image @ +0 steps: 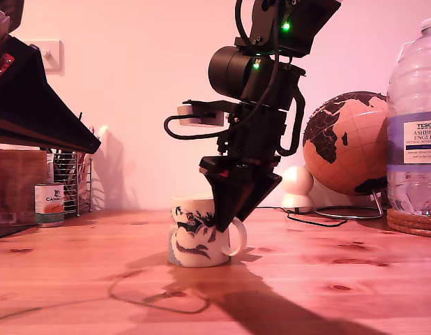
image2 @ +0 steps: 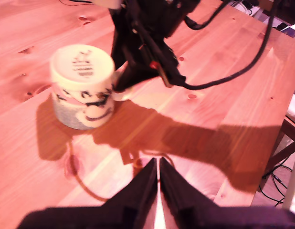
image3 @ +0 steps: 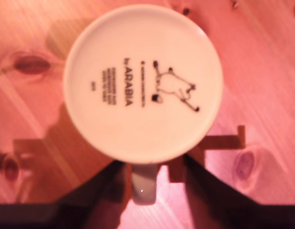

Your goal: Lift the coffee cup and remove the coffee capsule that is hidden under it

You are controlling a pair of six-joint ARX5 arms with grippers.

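The white coffee cup (image: 198, 241) stands upside down on the wooden table, its dark drawing facing the exterior view and its handle (image: 236, 237) towards that view's right. My second gripper (image: 228, 222) reaches down from above at the handle. The second wrist view looks straight onto the cup's printed base (image3: 142, 83); the handle (image3: 142, 183) sits between the dark fingers (image3: 109, 191), which stand apart from it, so the gripper (image3: 150, 179) is open. My first gripper (image2: 158, 164) is shut and empty, well back from the cup (image2: 83, 88). The coffee capsule is hidden.
A small printed tin can (image: 49, 204) and a wire rack (image: 70, 183) stand at the exterior view's left under a dark arm part (image: 34, 105). A globe (image: 348, 143), a big water bottle (image: 414, 118) on cork mats (image: 413, 223) and a cable (image: 309, 222) are at its right.
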